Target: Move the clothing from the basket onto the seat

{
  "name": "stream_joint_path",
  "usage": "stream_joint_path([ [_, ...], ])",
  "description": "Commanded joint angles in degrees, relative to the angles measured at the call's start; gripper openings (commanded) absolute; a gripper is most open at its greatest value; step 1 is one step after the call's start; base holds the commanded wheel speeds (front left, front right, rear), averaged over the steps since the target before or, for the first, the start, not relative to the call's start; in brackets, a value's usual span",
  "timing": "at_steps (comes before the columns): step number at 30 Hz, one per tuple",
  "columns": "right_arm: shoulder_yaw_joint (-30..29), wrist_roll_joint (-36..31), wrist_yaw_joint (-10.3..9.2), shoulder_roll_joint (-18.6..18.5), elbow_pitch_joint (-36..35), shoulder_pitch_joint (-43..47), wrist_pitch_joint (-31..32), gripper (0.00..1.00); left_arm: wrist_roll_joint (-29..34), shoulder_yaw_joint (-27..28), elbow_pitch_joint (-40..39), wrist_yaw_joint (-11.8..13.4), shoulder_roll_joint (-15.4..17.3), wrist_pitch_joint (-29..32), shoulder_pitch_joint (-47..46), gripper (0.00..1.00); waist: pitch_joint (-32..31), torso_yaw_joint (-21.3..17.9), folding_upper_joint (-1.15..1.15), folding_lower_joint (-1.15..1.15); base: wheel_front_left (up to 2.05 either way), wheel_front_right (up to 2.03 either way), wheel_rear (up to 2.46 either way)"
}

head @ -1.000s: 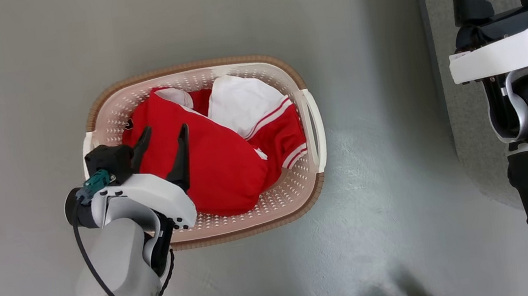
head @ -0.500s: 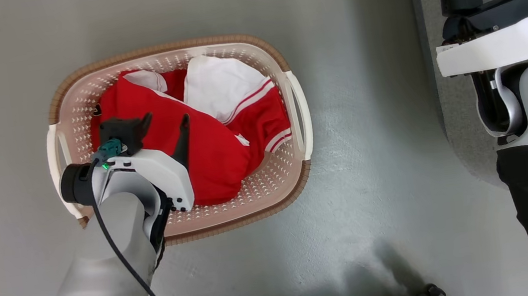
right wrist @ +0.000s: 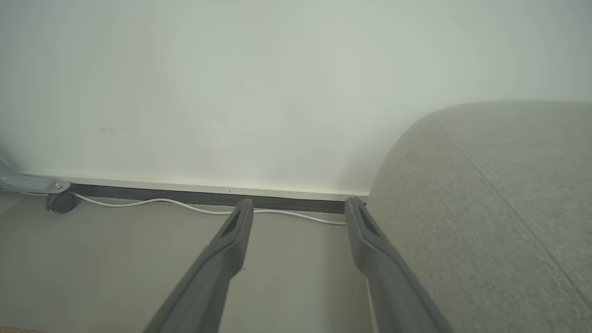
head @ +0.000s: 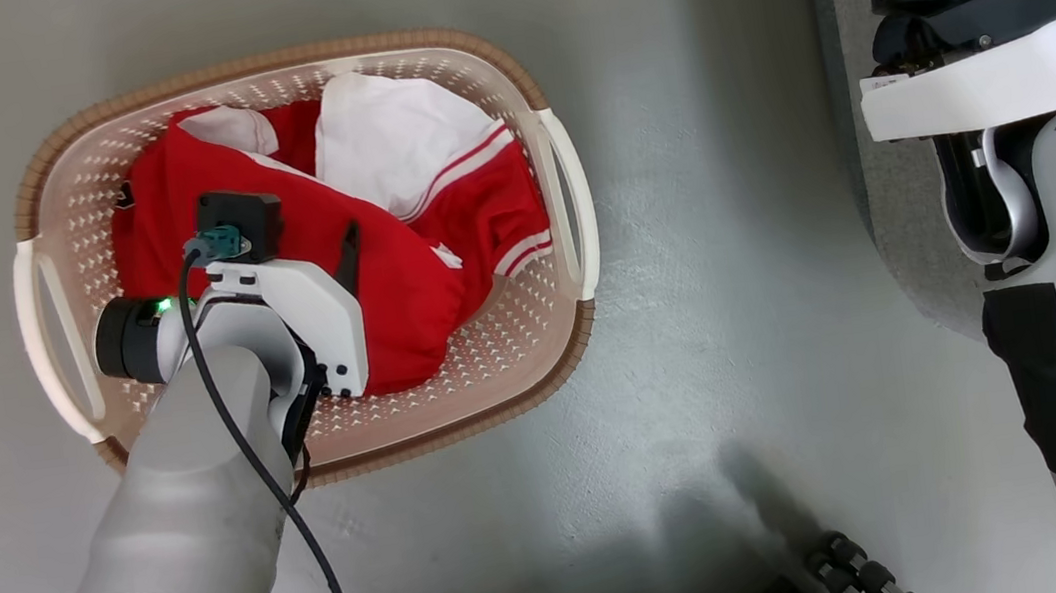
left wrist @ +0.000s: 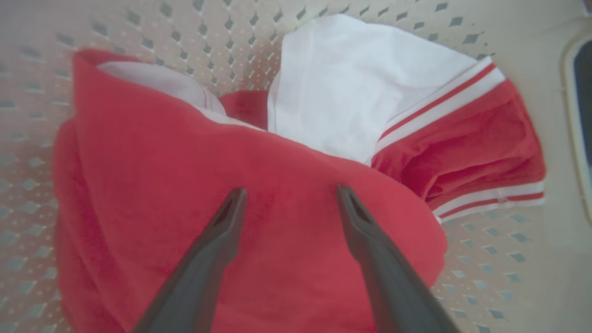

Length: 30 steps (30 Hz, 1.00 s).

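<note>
**L hand wide open on the red pile: bite deep, then lift**

Step in hand, as I read it: the first grab. The left hand (left wrist: 291, 190) hangs inside the basket (head: 513, 339) w/ both fingers spread as wide as they go and nothing between them. The tips are at the big red fold of the clothing (left wrist: 152, 185), touching or just above, can't tell which. All the clothing lies in the basket; none is on the seat (right wrist: 485, 194).

To do it well:
- Sink the tips into the fold before closing, so cloth bunches betw. the fingers instead of skidding off.
- Go for the thick red hump, not the white panel (left wrist: 342, 92) or striped trim (left wrist: 439, 99) on the far side. Thin edges would prob. slip.
- Soft stuff trails, so lift high enough to clear the brown rim (head: 258, 63), and watch that nothing drags out and drops on the floor (head: 705, 265).

The right hand (right wrist: 299, 202) is also fully open & empty, up by the seat, well apart from the basket.

Views:
- **Left wrist:** gives both tips vs. the cloth. In the head view the wrist housing (head: 308, 313) covers one finger.
- **Head:** gives the layout, i.e. basket on the floor, seat off to the robot's right, bare floor between.
- **Right wrist:** adds the seat's rounded edge, the wall (right wrist: 277, 92) and a white cable (right wrist: 138, 202) along its foot.
</note>
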Motion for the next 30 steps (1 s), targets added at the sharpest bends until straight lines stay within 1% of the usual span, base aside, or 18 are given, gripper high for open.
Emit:
stream_joint_path([
  [1, 0.8, 0.5, 0.4, 0.6, -1.9, 0.8, -0.3, 1.0, -0.6, 0.5, -0.1, 0.7, 1.1, 0.1, -0.3, 1.0, 0.7, -0.5, 0.0, 0.0, 0.0, 0.0, 0.0],
  [3, 0.7, 0.5, 0.4, 0.6, -2.2, 0.7, -0.3, 1.0, -0.9, -0.1, 0.1, 1.1, 1.1, 0.8, -0.7, 1.0, 1.4, -0.8, 0.0, 0.0, 0.0, 0.0, 0.0],
  [7, 0.5, 0.6, 0.4, 0.6, -2.9, 0.4, -0.3, 1.0, -0.7, -1.3, 0.6, 2.8, 1.1, 2.0, -1.5, 1.0, 2.9, -1.4, 0.0, 0.0, 0.0, 0.0, 0.0],
  [15, 0.2, 1.0, 0.4, 0.7, -4.6, 0.4, -0.3, 1.0, 1.7, -4.0, 1.3, 5.8, 1.9, 3.0, -3.3, 1.0, 5.0, -1.8, 0.0, 0.0, 0.0, 0.0, 0.0],
  [19, -0.1, 0.8, 0.4, 0.7, -5.1, 1.0, -0.3, 1.0, 4.2, -6.9, 1.4, 6.1, 2.4, 4.4, -3.7, 1.0, 5.3, -1.6, 0.0, 0.0, 0.0, 0.0, 0.0],
  [20, -0.2, 0.7, 0.4, 0.7, -5.2, 1.1, -0.3, 1.0, 4.8, -7.6, 1.4, 6.2, 2.5, 4.4, -3.8, 0.85, 5.4, -1.5, 0.0, 0.0, 0.0, 0.0, 0.0],
  [21, -0.2, 0.6, 0.4, 0.7, -5.2, 1.2, -0.3, 1.0, 5.4, -8.3, 1.5, 6.2, 2.6, 4.5, -3.9, 0.48, 5.4, -1.4, 0.0, 0.0, 0.0, 0.0, 0.0],
  [22, -0.3, 0.6, 0.4, 0.7, -5.3, 1.3, -0.3, 1.0, 6.0, -9.0, 1.5, 6.2, 2.8, 4.7, -4.0, 0.26, 5.5, -1.4, 0.0, 0.0, 0.0, 0.0, 0.0],
  [23, -0.3, 0.5, 0.4, 0.7, -5.3, 1.3, -0.3, 1.0, 6.4, -9.4, 1.5, 6.3, 2.9, 4.6, -4.1, 0.0, 5.5, -1.3, 0.0, 0.0, 0.0, 0.0, 0.0],
  [30, -0.5, 0.4, 0.4, 0.7, -5.0, 0.6, -0.3, 1.0, 5.7, -9.6, 1.6, 5.8, 3.4, 3.6, -4.1, 0.0, 4.9, -1.0, 0.0, 0.0, 0.0, 0.0, 0.0],
])
